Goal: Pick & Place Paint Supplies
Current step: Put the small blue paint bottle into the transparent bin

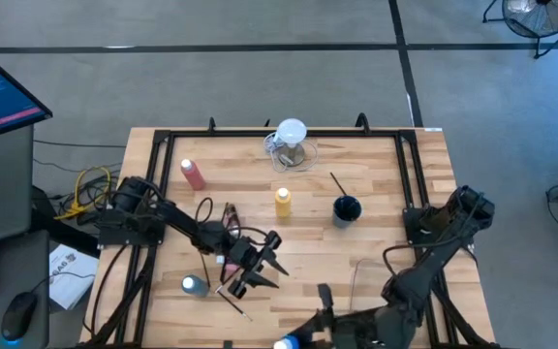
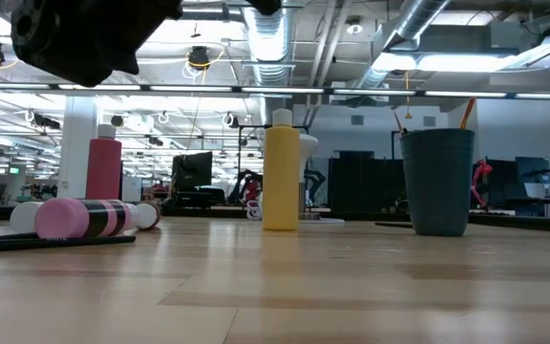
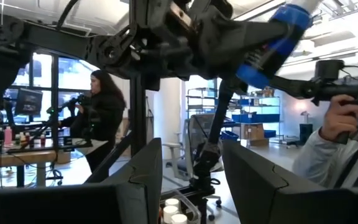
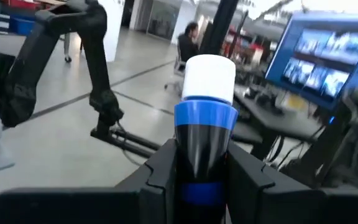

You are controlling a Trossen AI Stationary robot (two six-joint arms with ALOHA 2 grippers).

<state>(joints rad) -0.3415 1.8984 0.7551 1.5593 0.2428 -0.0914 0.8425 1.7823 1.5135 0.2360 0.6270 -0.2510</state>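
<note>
My right gripper point(image 4: 204, 154) is shut on a blue squeeze bottle point(image 4: 205, 118) with a white cap, held above the table's near edge point(image 1: 287, 343). My left gripper point(image 3: 191, 148) stands open over the table's middle left point(image 1: 271, 262), with nothing between its fingers. Beside it a white-capped pink bottle point(image 2: 76, 218) lies on its side, and a thin dark paintbrush point(image 2: 51, 243) lies flat. A white-capped bottle point(image 1: 194, 284) stands near it. A pink-red bottle point(image 1: 194, 174) and a yellow bottle point(image 1: 283, 202) stand upright farther back. My right gripper pinches the blue bottle's dark body point(image 4: 202, 180) between its two fingers point(image 4: 163, 171), just below the blue shoulder. The bottle stands across the fingers, its white cap point(image 4: 209, 78) pointing up. It is lifted clear of the table point(image 3: 272, 43).
A dark blue cup point(image 1: 346, 208) holding brushes stands at the middle right, with a white-globed lamp point(image 1: 291, 143) at the far edge. A black frame point(image 1: 163, 145) rims the table. People stand beyond the table; one person's hand point(image 3: 340, 121) shows in the left wrist view.
</note>
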